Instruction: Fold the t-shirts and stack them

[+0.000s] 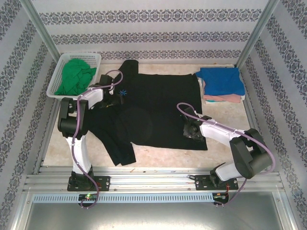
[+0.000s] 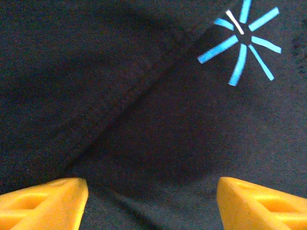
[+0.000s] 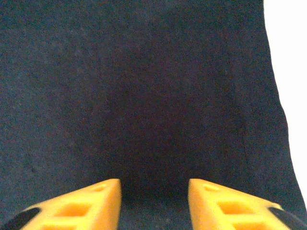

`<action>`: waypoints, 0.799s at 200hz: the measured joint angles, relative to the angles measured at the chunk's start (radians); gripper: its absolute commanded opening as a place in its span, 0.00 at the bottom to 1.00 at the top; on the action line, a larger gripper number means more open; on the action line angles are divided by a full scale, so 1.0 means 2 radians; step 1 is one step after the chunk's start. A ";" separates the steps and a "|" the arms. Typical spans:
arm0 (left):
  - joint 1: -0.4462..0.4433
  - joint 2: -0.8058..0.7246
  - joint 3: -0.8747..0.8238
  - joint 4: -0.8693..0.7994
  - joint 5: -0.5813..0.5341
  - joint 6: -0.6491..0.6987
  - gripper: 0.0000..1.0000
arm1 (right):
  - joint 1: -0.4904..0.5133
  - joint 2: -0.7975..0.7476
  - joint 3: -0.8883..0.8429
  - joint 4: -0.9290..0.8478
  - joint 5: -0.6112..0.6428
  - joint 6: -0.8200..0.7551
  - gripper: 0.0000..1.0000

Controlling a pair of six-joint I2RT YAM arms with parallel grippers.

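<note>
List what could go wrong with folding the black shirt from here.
1. The left gripper is open over a diagonal seam on the black t-shirt; it may pinch only one layer, skewing the fold.
2. The right gripper sits near the hem edge; a shallow grip may slip.
3. The folded blue t-shirt lies by the black shirt's far corner; dragging could disturb that stack.

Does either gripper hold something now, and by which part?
Nothing is held. The left gripper and right gripper have jaws apart over the black t-shirt.
</note>
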 measured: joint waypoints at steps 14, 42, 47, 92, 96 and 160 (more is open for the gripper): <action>0.010 -0.002 -0.004 0.000 0.004 0.004 0.73 | 0.005 -0.012 -0.006 -0.002 0.000 0.010 0.33; 0.027 -0.038 -0.052 0.001 0.008 0.008 0.73 | 0.005 -0.046 -0.025 -0.014 0.000 0.021 0.32; 0.028 -0.046 -0.062 -0.001 0.009 0.010 0.73 | 0.005 -0.054 -0.029 -0.019 0.001 0.022 0.32; 0.026 -0.125 -0.158 -0.006 0.034 0.010 0.78 | 0.005 -0.132 -0.019 -0.056 0.008 0.009 0.38; 0.025 -0.130 -0.164 -0.006 0.037 0.009 0.78 | 0.005 -0.133 -0.011 -0.056 0.007 0.004 0.38; -0.032 -0.072 -0.010 -0.054 -0.007 0.016 0.75 | 0.010 0.055 0.141 0.018 -0.002 -0.053 0.41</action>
